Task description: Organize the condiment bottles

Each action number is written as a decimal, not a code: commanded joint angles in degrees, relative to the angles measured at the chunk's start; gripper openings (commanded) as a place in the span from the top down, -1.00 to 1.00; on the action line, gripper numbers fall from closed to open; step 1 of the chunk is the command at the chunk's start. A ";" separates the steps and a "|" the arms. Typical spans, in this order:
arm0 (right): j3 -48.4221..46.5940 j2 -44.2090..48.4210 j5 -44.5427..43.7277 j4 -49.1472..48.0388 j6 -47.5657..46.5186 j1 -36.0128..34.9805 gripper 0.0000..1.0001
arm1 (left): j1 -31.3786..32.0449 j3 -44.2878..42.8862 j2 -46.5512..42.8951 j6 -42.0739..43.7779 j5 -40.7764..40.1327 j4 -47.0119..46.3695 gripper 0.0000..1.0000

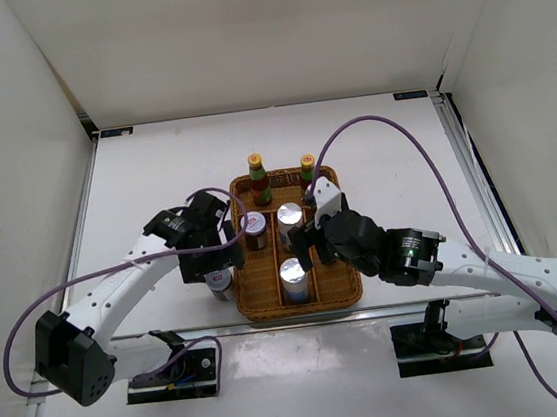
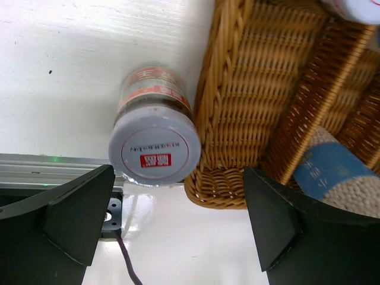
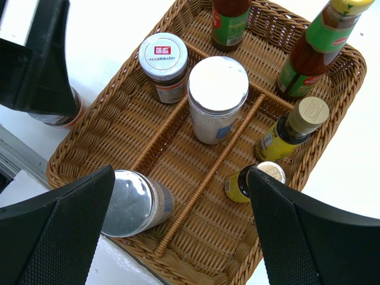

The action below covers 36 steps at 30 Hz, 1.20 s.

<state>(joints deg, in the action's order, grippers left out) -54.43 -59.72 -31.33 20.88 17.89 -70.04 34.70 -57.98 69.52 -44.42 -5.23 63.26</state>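
Note:
A brown wicker tray point(image 1: 269, 305) holds most of the condiment bottles. Two tall yellow-capped sauce bottles point(image 3: 230, 21) point(image 3: 317, 47) stand at its far end. Two small dark yellow-labelled bottles point(image 3: 291, 130) point(image 3: 252, 181) stand in its right lane. Two silver-lidded jars point(image 3: 162, 56) point(image 3: 217, 89) point(image 3: 132, 202) and a white-lidded one fill the other lanes. A fourth jar point(image 2: 155, 153) stands on the table, close beside the tray's near left corner point(image 2: 222, 178). My left gripper point(image 2: 178, 225) hovers open just above that jar point(image 1: 222, 283). My right gripper point(image 3: 181, 231) is open above the tray point(image 3: 261, 65), holding nothing.
The white table ends in an aluminium rail point(image 2: 41, 163) close to the loose jar. White walls enclose the table on three sides. A purple cable point(image 1: 379, 121) arcs over the back right of the table.

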 commanded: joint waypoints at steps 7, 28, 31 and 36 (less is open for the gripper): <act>-1.02 0.05 -1.53 -1.72 0.66 -0.10 -0.93 | -3.49 3.92 3.95 1.36 2.68 -4.99 -0.95; -0.50 0.57 -3.21 -0.67 1.18 -0.10 -0.98 | -0.86 -13.38 1.06 5.31 -5.66 2.73 0.78; -0.50 0.57 -3.74 -0.67 1.71 -0.10 -0.98 | 1.59 -14.71 0.53 5.31 -5.66 1.52 0.78; -0.50 1.10 -6.02 0.38 2.85 -0.10 -0.98 | 6.07 -15.24 1.76 4.79 -4.35 -2.25 0.78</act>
<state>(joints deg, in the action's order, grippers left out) -54.43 -59.72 -34.46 21.10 19.22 -70.04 38.59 -71.48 72.07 -39.35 -9.87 64.10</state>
